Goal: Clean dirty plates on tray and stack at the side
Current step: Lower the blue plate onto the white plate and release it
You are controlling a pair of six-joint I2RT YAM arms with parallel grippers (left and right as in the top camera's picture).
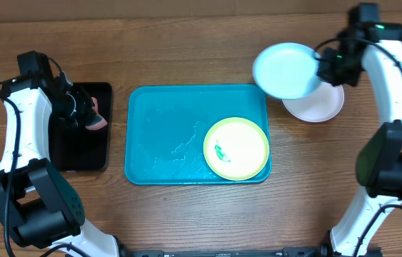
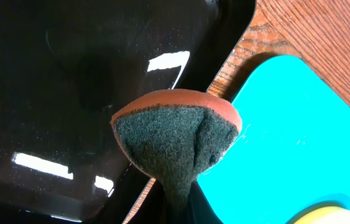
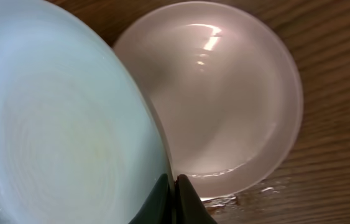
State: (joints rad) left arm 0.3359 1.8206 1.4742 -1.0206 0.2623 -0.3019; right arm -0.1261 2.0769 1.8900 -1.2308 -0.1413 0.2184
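Note:
The turquoise tray [image 1: 158,135] lies mid-table and holds the yellow-green plate [image 1: 236,148], which has a green smear. My right gripper [image 1: 327,68] is shut on the rim of the light cyan plate [image 1: 286,70] and holds it in the air, overlapping the white plate [image 1: 318,107] that rests on the table at the right of the tray. In the right wrist view the cyan plate [image 3: 56,124] is pinched at its edge above the white plate [image 3: 224,106]. My left gripper [image 1: 86,111] is shut on an orange-backed scouring sponge [image 2: 175,134] over the black tray [image 2: 56,81].
The black tray [image 1: 79,153] lies left of the turquoise tray, on the wooden table. A little water shines on the wood beside the white plate [image 3: 274,186]. The tray's corner [image 2: 286,124] shows in the left wrist view.

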